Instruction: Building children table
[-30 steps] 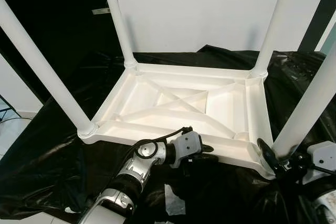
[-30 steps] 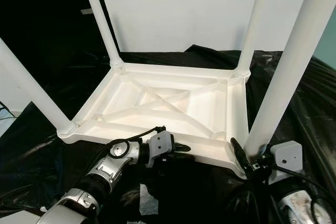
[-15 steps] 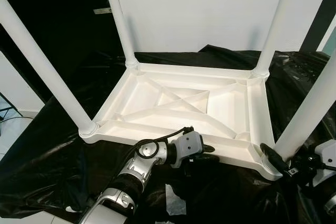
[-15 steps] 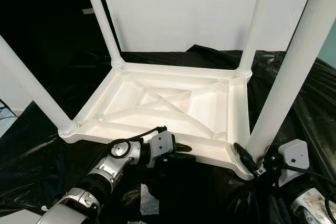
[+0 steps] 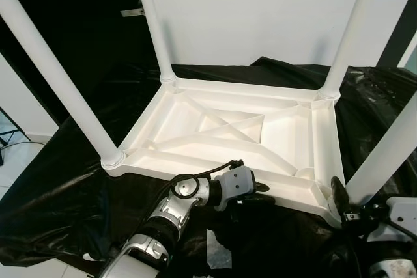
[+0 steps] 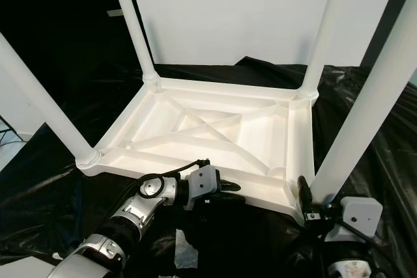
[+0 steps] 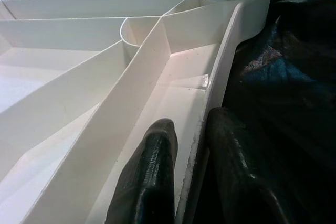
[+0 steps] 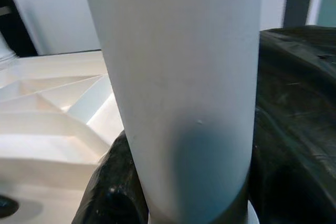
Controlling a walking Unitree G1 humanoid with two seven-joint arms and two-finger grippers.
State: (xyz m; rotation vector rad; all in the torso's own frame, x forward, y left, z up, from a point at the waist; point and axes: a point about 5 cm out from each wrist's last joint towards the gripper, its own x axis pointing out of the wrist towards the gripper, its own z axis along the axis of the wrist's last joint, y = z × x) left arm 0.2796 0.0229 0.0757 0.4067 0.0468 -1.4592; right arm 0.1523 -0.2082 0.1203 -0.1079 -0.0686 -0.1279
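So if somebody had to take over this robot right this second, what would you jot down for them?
Left gripper: pinching the near rim of the upside-down white tabletop, one finger inside the rim, one outside.
Right gripper: fingers wrapped around the base of the near right leg.
Tabletop lies underside up on black sheeting; all four legs stand in their corner sockets.
Done: three legs in place.
Left: the near right leg is not fully seated; probably finish screwing it in, then turn the table upright.
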